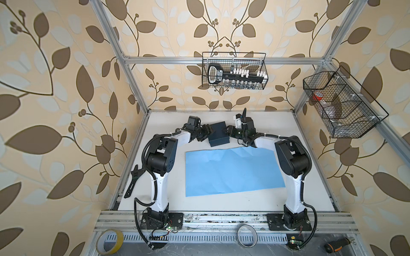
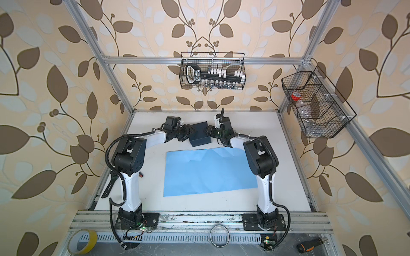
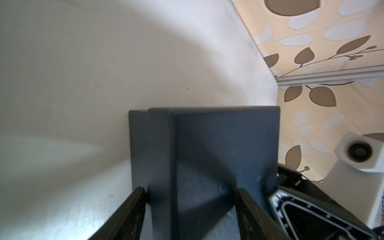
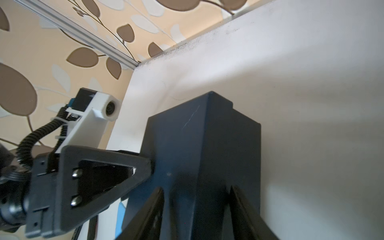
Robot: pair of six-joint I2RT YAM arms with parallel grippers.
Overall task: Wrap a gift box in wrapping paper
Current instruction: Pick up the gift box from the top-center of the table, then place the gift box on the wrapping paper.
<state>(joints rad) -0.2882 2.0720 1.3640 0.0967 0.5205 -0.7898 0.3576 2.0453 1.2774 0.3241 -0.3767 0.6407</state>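
White matte bench. Flat across the middle: paper, light blue side up, faintly creased, set slightly askew to the front edge. Just past its far edge: dark box, resting or lifted, hard to tell. Across the left edge: black bracket.

Left wrist view: the gift box runs out of shot, and so do both fingers of the left end effector. Can't call whether they're pressing the card. Same story at the right end effector: fingers cropped, contact unclear, the wrapping paper a mere sliver. In both top views the right arm covers the paper's far corner. The clear clutter in the side wire basket is too blurred to name.
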